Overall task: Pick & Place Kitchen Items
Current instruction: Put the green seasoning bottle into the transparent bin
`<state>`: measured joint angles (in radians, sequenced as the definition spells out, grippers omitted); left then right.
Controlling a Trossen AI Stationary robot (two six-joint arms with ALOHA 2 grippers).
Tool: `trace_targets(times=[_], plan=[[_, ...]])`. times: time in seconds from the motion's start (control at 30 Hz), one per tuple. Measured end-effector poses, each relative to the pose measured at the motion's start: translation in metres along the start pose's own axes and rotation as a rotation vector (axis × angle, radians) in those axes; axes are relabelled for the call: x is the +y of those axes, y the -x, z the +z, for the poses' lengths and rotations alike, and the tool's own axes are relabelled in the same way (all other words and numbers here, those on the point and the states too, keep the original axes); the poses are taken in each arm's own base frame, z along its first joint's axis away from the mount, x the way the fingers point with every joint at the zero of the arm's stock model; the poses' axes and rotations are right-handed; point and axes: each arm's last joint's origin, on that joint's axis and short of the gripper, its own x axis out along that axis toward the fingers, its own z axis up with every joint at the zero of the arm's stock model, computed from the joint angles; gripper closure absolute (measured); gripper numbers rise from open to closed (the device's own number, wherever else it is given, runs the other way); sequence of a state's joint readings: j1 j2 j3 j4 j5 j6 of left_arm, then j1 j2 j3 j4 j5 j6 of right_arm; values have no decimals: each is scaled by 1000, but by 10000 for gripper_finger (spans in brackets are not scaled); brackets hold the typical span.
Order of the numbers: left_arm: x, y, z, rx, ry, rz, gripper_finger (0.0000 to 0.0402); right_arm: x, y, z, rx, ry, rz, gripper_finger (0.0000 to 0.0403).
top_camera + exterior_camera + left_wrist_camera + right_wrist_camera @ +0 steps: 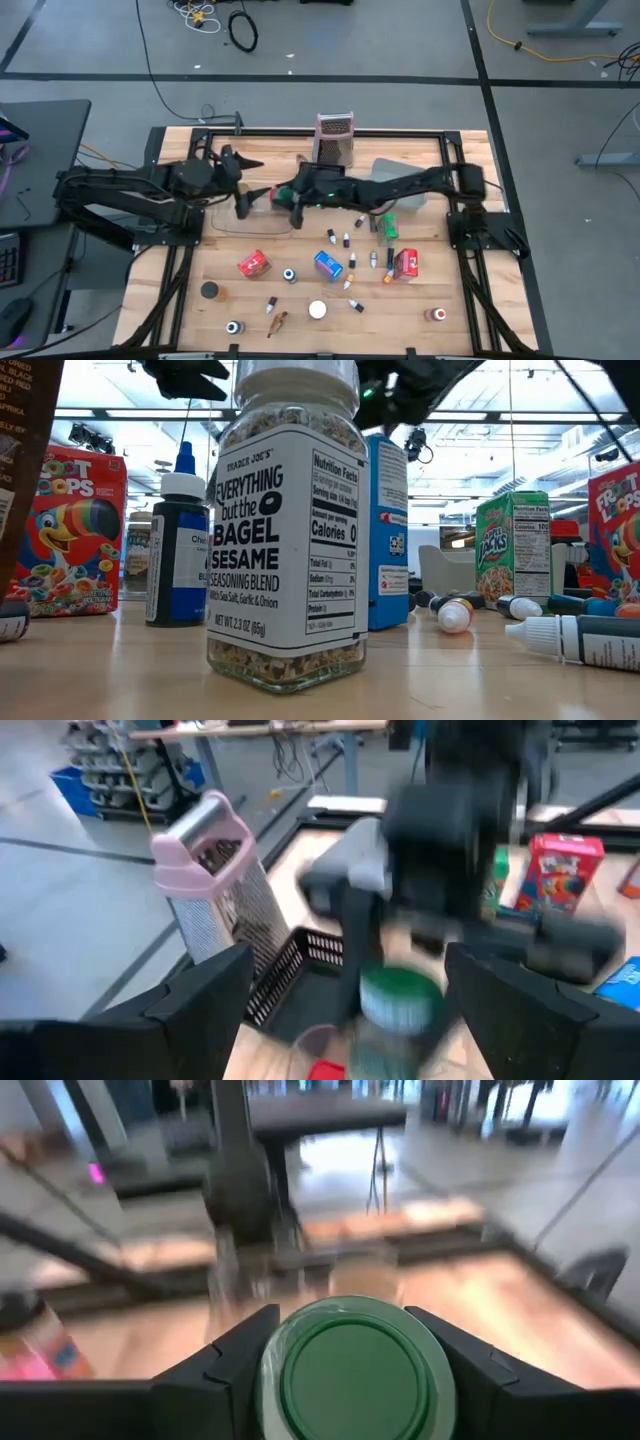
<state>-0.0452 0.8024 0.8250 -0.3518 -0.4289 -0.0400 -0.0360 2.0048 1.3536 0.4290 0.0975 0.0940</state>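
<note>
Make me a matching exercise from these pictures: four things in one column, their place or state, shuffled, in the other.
1. green-lidded jar
2. box grater
3. seasoning jar
4. left gripper

A. stands at the table's far edge
B. open, holding nothing
C. held in the right gripper
D. closest to the low camera

Pairs: 1-C, 2-A, 3-D, 4-B

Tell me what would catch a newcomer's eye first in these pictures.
First, the right gripper is shut on a green-lidded jar, carried over the clear tub at the table's middle, with the open left gripper just beside it. In the low view a seasoning jar fills the foreground. Behind the arms, at the table's far edge, stands the pink-topped box grater.
</note>
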Motion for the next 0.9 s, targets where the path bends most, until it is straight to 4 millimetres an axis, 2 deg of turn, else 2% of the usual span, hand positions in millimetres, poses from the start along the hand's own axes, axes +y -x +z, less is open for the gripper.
trace_targets(times=[0.13,0.33,0.57,0.9], plan=[[0,0,-1,7,-27,2,61,0,-20,-20,120,-2,-10,197],[0,-1,0,1,-57,0,61,-1,-29,-44,216,-27,-24,197],[0,0,1,-9,-53,0,61,-1,-31,-49,231,42,-13,186],[0,0,1,-9,-51,0,61,-2,-30,-49,241,52,-9,158]])
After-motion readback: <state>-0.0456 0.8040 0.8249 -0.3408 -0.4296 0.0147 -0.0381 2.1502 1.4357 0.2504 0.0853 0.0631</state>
